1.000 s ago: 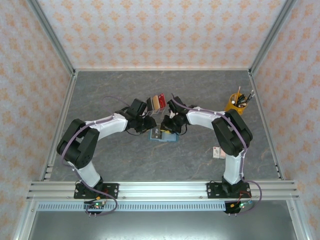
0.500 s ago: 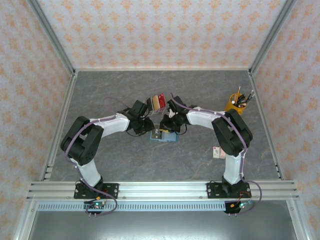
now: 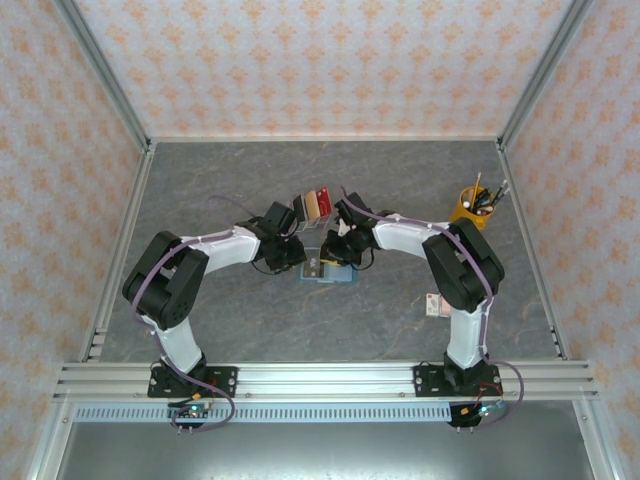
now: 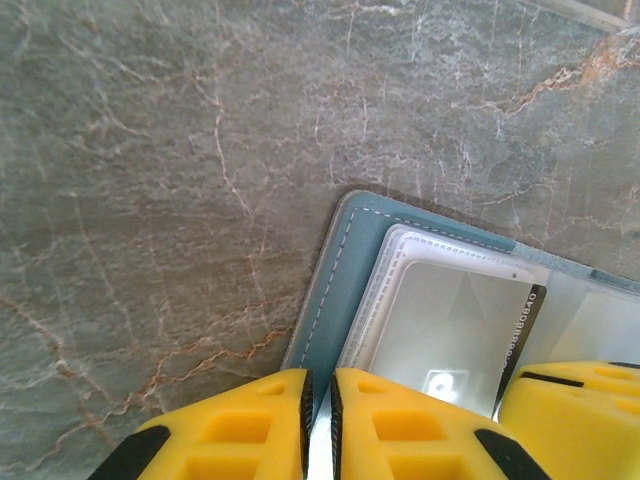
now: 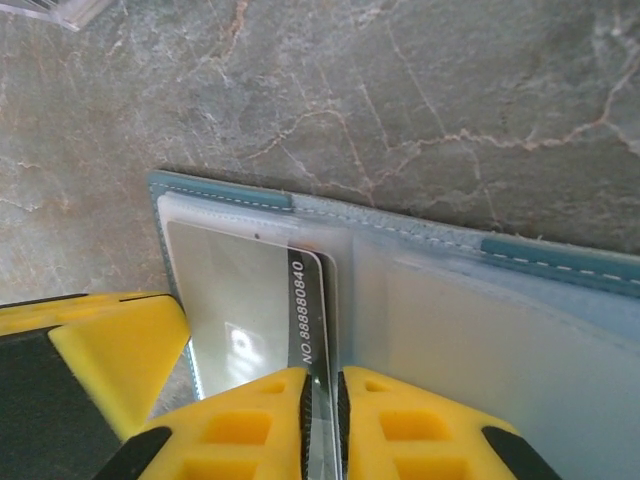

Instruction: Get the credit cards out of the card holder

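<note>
Task looks early. The card holder (image 3: 340, 277) lies open and flat on the table (image 4: 150, 150), right under both sets of fingertips, which meet over it from opposite sides. The right gripper (image 5: 322, 420) has its fingers almost together, closing around the dark-striped edge of a grey credit card (image 5: 250, 290). The rest of that card reaches away from the fingertips and still sits inside the clear pocket, so it is not yet gripped and not out. The left gripper (image 4: 320, 425) is narrowed to a slit on the holder's near edge, with a pale strip showing between the fingers, probably pinning the holder down, though that grip is hard to confirm. Pockets to the right of the right fingers look empty or too glossy to read. Past both grippers, red and tan flat pieces (image 3: 316, 203) stand in a clear stand; cannot tell if they are removed cards. Left to do: slide this card free, set it down, check the other pockets.
</note>
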Motion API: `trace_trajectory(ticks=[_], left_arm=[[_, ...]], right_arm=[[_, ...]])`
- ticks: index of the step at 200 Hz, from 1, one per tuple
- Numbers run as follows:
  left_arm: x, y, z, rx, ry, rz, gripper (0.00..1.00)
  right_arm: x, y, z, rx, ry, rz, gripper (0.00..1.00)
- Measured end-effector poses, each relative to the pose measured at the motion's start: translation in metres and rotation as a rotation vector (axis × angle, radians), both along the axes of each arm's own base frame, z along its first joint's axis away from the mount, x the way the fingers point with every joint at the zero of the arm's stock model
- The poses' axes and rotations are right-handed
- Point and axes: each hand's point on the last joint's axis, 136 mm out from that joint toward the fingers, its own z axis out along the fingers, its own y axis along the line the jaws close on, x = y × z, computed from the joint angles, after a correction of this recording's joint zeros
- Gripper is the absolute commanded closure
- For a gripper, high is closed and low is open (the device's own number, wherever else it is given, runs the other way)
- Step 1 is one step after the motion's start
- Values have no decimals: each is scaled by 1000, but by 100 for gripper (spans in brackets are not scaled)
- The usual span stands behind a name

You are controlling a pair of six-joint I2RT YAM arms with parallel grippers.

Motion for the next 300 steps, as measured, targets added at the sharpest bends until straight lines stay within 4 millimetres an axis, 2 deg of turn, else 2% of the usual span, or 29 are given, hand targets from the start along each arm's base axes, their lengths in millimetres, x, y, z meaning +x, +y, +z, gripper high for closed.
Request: trace_trajectory(ticks=[97,170,257,300], left_arm=[[0,-1,-1,5,13,-2,84],[0,0,-1,8,15,-1,85],[-2,-2,-1,14,21,-10,84],[-2,-2,-1,16,19,-16,85]], right_arm=[[-1,1,-3,28,23,14,86],[-1,1,-3,49,27,20,100],[-12,-16,8,76,18,-2,100],[-16,-11,11,115,39,12,86]])
